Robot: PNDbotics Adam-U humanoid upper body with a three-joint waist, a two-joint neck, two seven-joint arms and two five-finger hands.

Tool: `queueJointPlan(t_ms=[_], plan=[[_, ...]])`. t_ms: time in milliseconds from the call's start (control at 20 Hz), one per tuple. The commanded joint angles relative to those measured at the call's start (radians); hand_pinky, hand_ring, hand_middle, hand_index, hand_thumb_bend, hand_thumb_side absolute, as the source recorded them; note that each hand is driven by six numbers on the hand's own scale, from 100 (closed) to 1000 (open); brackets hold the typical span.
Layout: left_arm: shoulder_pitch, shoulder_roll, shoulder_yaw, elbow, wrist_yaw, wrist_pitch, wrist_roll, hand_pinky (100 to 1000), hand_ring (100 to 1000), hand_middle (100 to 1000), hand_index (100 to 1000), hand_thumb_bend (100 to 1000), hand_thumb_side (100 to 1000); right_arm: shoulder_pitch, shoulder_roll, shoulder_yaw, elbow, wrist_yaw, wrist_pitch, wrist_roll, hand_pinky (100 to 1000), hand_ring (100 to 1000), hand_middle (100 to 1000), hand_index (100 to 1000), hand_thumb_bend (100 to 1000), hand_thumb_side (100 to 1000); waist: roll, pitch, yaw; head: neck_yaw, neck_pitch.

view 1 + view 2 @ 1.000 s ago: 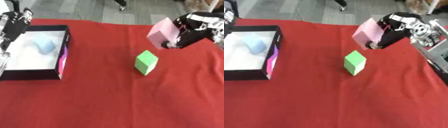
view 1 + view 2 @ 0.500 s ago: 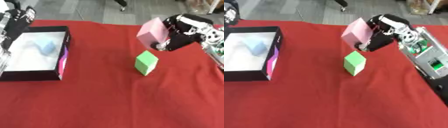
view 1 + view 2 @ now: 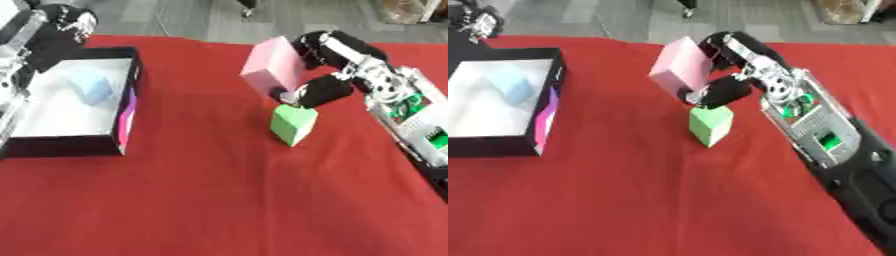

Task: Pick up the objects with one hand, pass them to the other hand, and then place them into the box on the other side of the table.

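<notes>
Over the last second the right hand (image 3: 325,75), fingers curled round the pink block (image 3: 274,65), carried it leftward until it hung just above the green cube (image 3: 292,124). That brought it nearer the left hand (image 3: 63,26), whose fingers I could not read, beyond the box (image 3: 122,127); the handover looked next.

A red tablecloth (image 3: 210,200) covers the table and fills most of the frame, lying slightly askew. Above its far edge, along the top of the frame, runs a strip of grey floor (image 3: 184,17), with something tan at the upper right corner (image 3: 411,7).
</notes>
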Motion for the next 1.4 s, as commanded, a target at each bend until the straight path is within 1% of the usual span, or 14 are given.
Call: queueJointPlan(t_ms=[50, 100, 150, 200, 350, 700, 950, 1050, 1200, 1400], plan=[[-0.037, 0.055, -0.021, -0.035, -0.021, -0.006, -0.059, 746, 774, 666, 729, 127, 696, -0.015, 0.020, -0.004, 0.011, 0.027, -0.037, -0.017, 809, 680, 550, 594, 130, 100, 0.018, -0.004, 0.004, -0.005, 0.008], [-0.046, 0.060, -0.031, -0.041, -0.025, -0.005, -0.076, 746, 775, 668, 730, 129, 698, -0.014, 0.028, -0.002, 0.017, 0.032, -0.051, -0.026, 811, 681, 551, 595, 127, 100, 0.020, -0.004, 0.005, -0.006, 0.010], [-0.055, 0.064, -0.040, -0.047, -0.026, -0.004, -0.093, 746, 775, 668, 731, 130, 700, -0.013, 0.036, -0.001, 0.024, 0.037, -0.066, -0.037, 812, 682, 552, 596, 146, 100, 0.021, -0.005, 0.006, -0.006, 0.011], [-0.064, 0.068, -0.049, -0.053, -0.026, -0.002, -0.110, 746, 775, 670, 732, 130, 701, -0.012, 0.044, 0.003, 0.031, 0.041, -0.082, -0.047, 813, 683, 553, 596, 120, 100, 0.022, -0.006, 0.007, -0.007, 0.011], [-0.086, 0.075, -0.065, -0.069, -0.030, 0.003, -0.161, 746, 776, 675, 734, 136, 702, -0.008, 0.064, 0.015, 0.061, 0.045, -0.132, -0.074, 819, 685, 555, 598, 103, 100, 0.026, -0.007, 0.011, -0.011, 0.013], [-0.133, 0.078, -0.113, -0.085, -0.067, 0.009, -0.257, 747, 781, 696, 753, 157, 696, 0.001, 0.109, 0.025, 0.123, 0.012, -0.238, -0.159, 828, 689, 557, 598, 100, 100, 0.032, -0.009, 0.017, -0.013, 0.015], [-0.180, 0.072, -0.169, -0.077, -0.106, 0.010, -0.327, 750, 791, 719, 776, 175, 692, 0.005, 0.150, 0.036, 0.164, -0.007, -0.308, -0.218, 830, 692, 561, 601, 100, 100, 0.033, -0.013, 0.019, -0.011, 0.019], [-0.194, 0.068, -0.185, -0.069, -0.123, 0.007, -0.356, 756, 798, 730, 787, 186, 682, 0.006, 0.163, 0.041, 0.181, -0.009, -0.331, -0.229, 831, 694, 562, 602, 100, 100, 0.034, -0.014, 0.020, -0.011, 0.019], [-0.208, 0.066, -0.201, -0.053, -0.157, -0.006, -0.406, 765, 809, 741, 801, 212, 640, 0.005, 0.176, 0.048, 0.197, -0.006, -0.357, -0.236, 833, 695, 562, 602, 100, 100, 0.035, -0.016, 0.020, -0.016, 0.022], [-0.225, 0.060, -0.213, -0.029, -0.205, -0.032, -0.472, 773, 818, 749, 812, 246, 625, 0.003, 0.189, 0.053, 0.203, 0.001, -0.376, -0.237, 833, 695, 563, 602, 100, 100, 0.035, -0.016, 0.022, -0.024, 0.023]])
